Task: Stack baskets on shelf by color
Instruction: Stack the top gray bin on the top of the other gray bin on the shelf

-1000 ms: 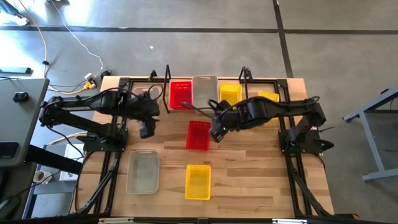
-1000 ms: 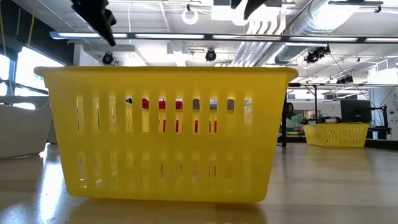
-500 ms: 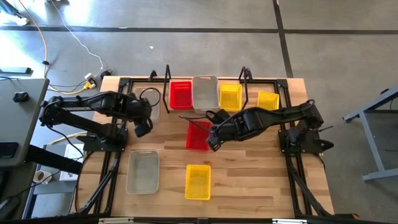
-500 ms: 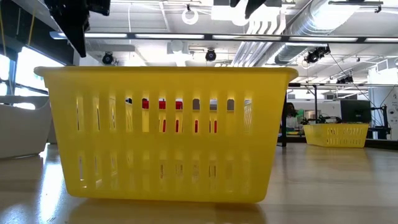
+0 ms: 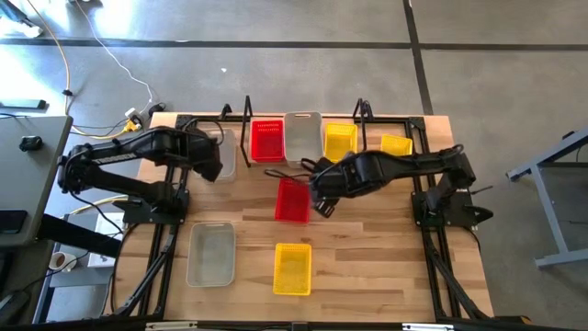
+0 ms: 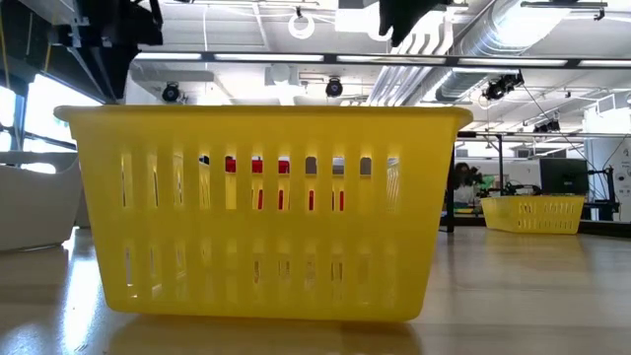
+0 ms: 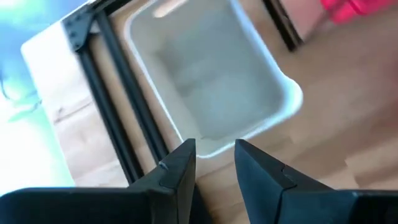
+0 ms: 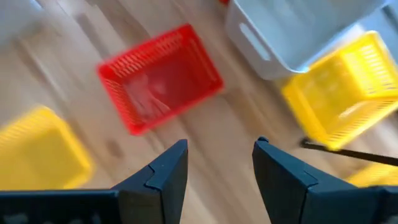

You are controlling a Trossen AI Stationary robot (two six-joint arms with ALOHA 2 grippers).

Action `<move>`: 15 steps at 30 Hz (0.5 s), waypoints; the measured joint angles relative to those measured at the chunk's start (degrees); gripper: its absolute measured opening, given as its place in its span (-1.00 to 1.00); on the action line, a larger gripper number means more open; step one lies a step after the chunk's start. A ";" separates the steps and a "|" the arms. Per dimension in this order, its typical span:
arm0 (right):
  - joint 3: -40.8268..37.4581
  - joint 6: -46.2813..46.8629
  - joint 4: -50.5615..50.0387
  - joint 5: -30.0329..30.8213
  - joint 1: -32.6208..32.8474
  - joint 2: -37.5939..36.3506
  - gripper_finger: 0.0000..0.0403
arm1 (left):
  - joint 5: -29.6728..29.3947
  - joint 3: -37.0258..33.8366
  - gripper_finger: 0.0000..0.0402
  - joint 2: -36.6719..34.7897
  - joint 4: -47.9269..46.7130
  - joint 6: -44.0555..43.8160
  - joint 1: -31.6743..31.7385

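- High view, looking straight down: the shelf runs along the far edge of the table, holding in a row a red basket, a clear-grey basket and a yellow basket; another yellow basket sits past the shelf's post.
- Loose on the table are a second red basket, a front yellow basket and a front clear-grey basket.
- Right gripper: jaws part-open and empty. The loose red basket lies just ahead of the jaws, a little to one side, apart from both fingers.
- Left gripper: jaws part-open with a narrow gap, holding nothing. A far clear-grey basket lies directly ahead of them, its near rim just beyond the fingertips.
- Still to do: pick the loose red basket so it can go into the red one on the shelf.
- To do it well: centre the jaws over one wall of the basket, one finger inside and one outside, before descending.
- Grip the solid rim rather than the mesh, which may flex.
- Lift level, and clear the shelf's black rods when carrying it across.
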 joint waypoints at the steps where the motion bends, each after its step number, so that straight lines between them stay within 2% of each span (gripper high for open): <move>1: 0.00 -1.17 -1.18 0.29 -0.57 -0.07 -0.18 | -0.56 0.00 -0.48 0.00 -0.11 -1.38 0.86; 5: 0.00 -5.72 -5.86 2.42 -2.71 -0.71 -0.18 | -1.12 0.00 -0.48 0.00 -0.39 -3.97 4.52; 10: 0.00 -11.64 -6.83 4.47 -5.64 -2.66 -0.18 | -0.42 -0.22 -0.48 0.00 0.08 -4.97 8.84; 15: 0.00 -16.11 -6.60 5.51 -8.23 -5.08 -0.18 | 1.94 -6.11 -0.48 0.01 3.70 -4.95 12.76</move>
